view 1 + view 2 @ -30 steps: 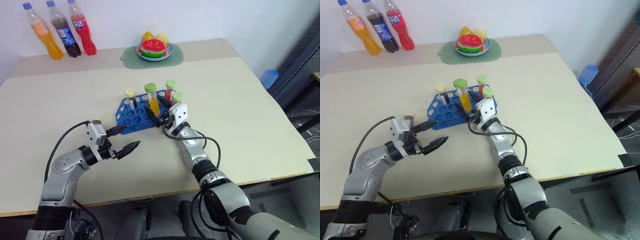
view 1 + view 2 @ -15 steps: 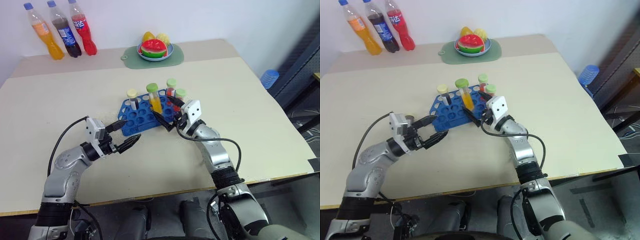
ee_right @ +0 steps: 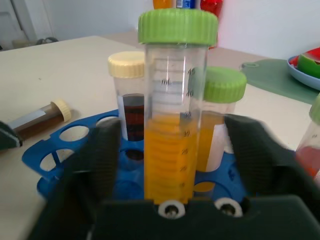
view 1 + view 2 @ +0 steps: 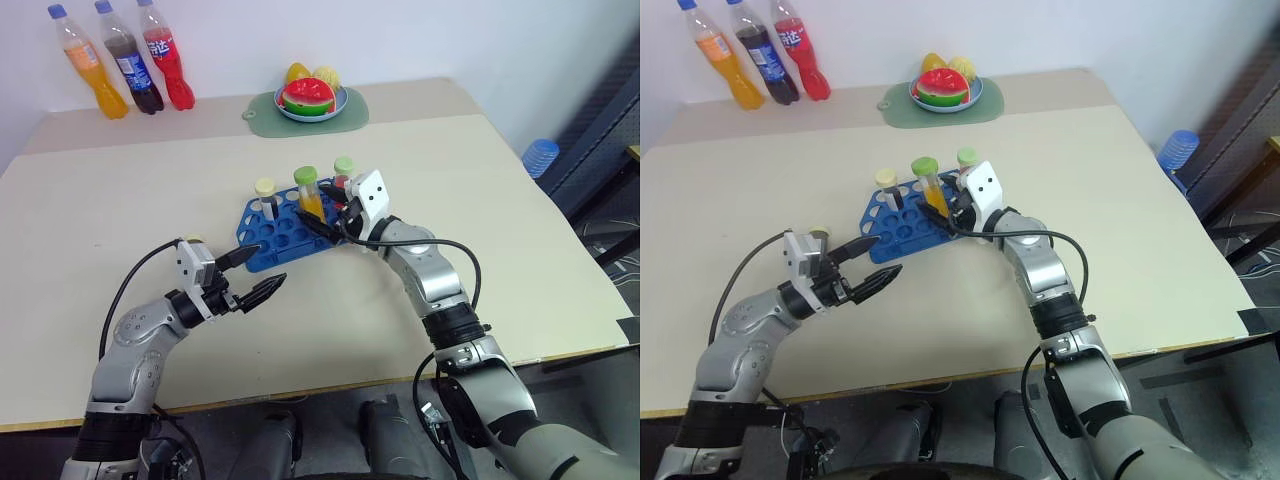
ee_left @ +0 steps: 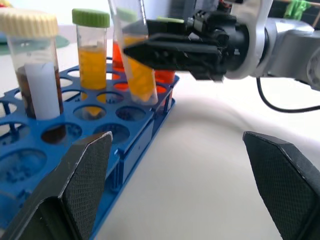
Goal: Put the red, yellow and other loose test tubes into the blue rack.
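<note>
On beige table (image 4: 520, 240), blue rack (image 4: 262, 238); 3 bottles (image 4: 125, 62) behind.

- The rack (image 5: 145, 127) is bright blue moulded plastic, smooth with a slight sheen.
- The tubes are clear glossy plastic; the one with yellow liquid (image 3: 172, 125) has printed scale marks and a ribbed green plastic cap.
- The brown tube (image 5: 37, 75) has a pale ribbed cap and a white matt label.
- The left hand's fingers (image 5: 82, 185) are black with a fine textured grip face.
- The desk (image 4: 120, 200) is matt, smooth beige.
- The bottles (image 4: 130, 60) are glossy clear plastic.
</note>
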Controlling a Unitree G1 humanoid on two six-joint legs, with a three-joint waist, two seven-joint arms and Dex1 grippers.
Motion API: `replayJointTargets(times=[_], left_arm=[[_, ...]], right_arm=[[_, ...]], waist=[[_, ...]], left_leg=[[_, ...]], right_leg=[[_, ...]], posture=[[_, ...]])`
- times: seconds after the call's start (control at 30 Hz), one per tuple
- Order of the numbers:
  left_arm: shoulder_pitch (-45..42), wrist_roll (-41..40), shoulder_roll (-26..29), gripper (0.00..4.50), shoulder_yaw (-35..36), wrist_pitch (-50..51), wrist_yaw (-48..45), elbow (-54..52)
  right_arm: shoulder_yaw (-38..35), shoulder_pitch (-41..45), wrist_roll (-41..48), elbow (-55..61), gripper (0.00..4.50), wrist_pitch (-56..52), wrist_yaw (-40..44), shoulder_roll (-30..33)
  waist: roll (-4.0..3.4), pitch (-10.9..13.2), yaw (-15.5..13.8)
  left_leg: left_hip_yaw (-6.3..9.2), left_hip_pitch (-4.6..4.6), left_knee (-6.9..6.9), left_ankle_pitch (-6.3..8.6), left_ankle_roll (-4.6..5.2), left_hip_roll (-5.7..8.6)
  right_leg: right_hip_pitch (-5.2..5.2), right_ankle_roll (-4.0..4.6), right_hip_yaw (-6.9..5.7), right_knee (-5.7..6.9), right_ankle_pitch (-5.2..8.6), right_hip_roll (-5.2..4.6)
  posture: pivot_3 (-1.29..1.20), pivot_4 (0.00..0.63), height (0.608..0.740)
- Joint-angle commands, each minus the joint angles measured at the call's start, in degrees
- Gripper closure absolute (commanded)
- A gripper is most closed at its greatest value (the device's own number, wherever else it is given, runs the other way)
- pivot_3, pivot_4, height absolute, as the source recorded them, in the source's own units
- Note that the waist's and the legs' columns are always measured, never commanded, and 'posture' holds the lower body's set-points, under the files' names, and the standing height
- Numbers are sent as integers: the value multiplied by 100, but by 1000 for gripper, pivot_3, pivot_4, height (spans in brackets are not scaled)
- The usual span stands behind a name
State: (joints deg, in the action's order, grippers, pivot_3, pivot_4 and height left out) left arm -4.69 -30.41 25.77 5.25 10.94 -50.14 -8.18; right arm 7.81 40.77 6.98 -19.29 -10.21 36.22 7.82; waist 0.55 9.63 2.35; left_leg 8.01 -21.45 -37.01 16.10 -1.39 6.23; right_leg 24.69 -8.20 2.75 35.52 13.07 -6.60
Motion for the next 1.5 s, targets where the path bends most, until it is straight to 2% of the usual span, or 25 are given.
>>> replayJointTargets(times=[0.03, 0.07, 0.33, 0.63, 0.83, 0.97, 1.03, 1.2, 1.37, 1.5], left_arm=[[71, -3, 11, 139, 34, -30, 50, -297], [86, -1, 18, 139, 40, -35, 55, -302], [120, -5, 9, 139, 37, -23, 110, -351], [26, -69, -50, 139, 41, 20, 152, -257], [-31, -279, -261, 139, 255, 436, 769, -409], [-70, -323, -344, 139, 381, 849, 1427, -710], [-90, -87, -417, 139, 424, 1024, 2034, -980], [-81, -53, -413, 139, 524, 1625, 2833, -1464], [-411, -752, -351, 139, 1084, 3329, 4146, -2161], [-937, -1489, -152, 139, 1602, 5040, 4854, -2080]], right_arm=[[41, 161, -25, 97, 2868, -12, 41, 12], [58, 159, -44, 109, 3254, -17, 50, 23], [168, -95, -218, 367, 3254, 92, -10, 149], [-3, -714, -190, 922, 3254, 455, -457, 79], [3, -1141, -138, 1146, 3254, 623, -577, 98], [7, -1156, -319, 1196, 1726, 880, -703, 176], [30, -1149, -427, 1191, 770, 941, -714, 276], [45, -1262, -499, 1301, 770, 936, -630, 515], [-29, -1842, -360, 2202, 770, 529, -305, 1033], [-183, -2489, -152, 3017, 770, 104, 8, 1576]], waist=[[0, 0, 1], [0, 0, 2], [1, 0, -7], [1, -1, -50], [1, -1, -105], [2, 0, -130], [2, 0, -136], [3, -1, -145], [6, 1, -174], [7, 0, -173]], left_leg=[[0, 0, 0, 0, 0, 0], [0, 0, 0, 0, 0, 0], [0, 0, 0, 0, 0, 0], [-1, -1, -1, 0, 0, 1], [-2, 0, -1, 0, 0, 1], [-2, 0, -2, 0, 0, 0], [-2, 0, -3, 0, 0, 0], [-3, 0, -3, 0, -1, 0], [-2, -2, -7, 0, 0, 1], [-1, 1, -8, 0, 0, 1]], right_leg=[[0, 0, 0, 0, 0, 0], [0, 0, 0, 0, 0, 0], [0, 0, 0, 0, 0, 0], [-1, 0, 0, -2, 0, -1], [-2, 0, 0, -3, 0, -1], [-2, 0, 0, -2, 0, 0], [-2, 0, 0, -2, 0, -1], [-3, 0, 0, -2, 0, 0], [-4, 0, 0, -3, 0, -1], [-8, -1, -1, -2, 0, 1]], posture=[[0, 150, 740], [0, 150, 740], [0, 150, 740], [0, 150, 740], [0, 150, 740], [0, 150, 740], [0, 150, 740], [0, 150, 740], [0, 150, 740], [0, 150, 740]])
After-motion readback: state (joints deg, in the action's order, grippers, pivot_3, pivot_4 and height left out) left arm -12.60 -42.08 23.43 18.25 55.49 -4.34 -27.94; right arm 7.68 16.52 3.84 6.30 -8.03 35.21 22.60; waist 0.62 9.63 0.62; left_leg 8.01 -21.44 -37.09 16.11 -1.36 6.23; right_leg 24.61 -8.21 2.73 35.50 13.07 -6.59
